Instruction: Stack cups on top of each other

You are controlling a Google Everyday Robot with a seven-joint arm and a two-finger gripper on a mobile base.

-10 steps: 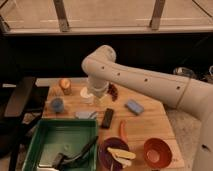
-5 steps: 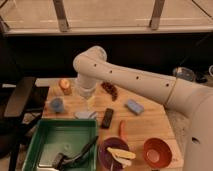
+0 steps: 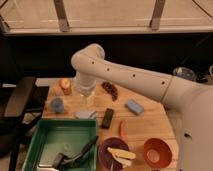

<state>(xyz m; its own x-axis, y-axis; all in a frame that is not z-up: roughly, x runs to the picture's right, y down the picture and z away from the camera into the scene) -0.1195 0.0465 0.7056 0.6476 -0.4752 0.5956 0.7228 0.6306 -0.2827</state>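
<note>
The light blue cup [image 3: 57, 105] stands upright at the left of the wooden table [image 3: 150, 125]. My gripper [image 3: 88, 100] points down at the table to the right of the blue cup, about a cup's width away, below the thick white wrist. A pale shape shows right under the gripper. I cannot tell whether it is the white cup or part of the gripper. No other white cup is in view.
A peach-like fruit [image 3: 64, 84] lies behind the blue cup. Dark red grapes [image 3: 111, 90], a blue sponge [image 3: 134, 106], a black bar [image 3: 107, 118], a pale flat object [image 3: 86, 114] and a red chili [image 3: 122, 130] lie mid-table. In front are a green bin [image 3: 35, 145], a purple bowl [image 3: 105, 150] and an orange-red bowl [image 3: 157, 152].
The arm's wrist and gripper have shifted a little to the left, towards the blue cup, then held about still. The objects on the table have not moved.
</note>
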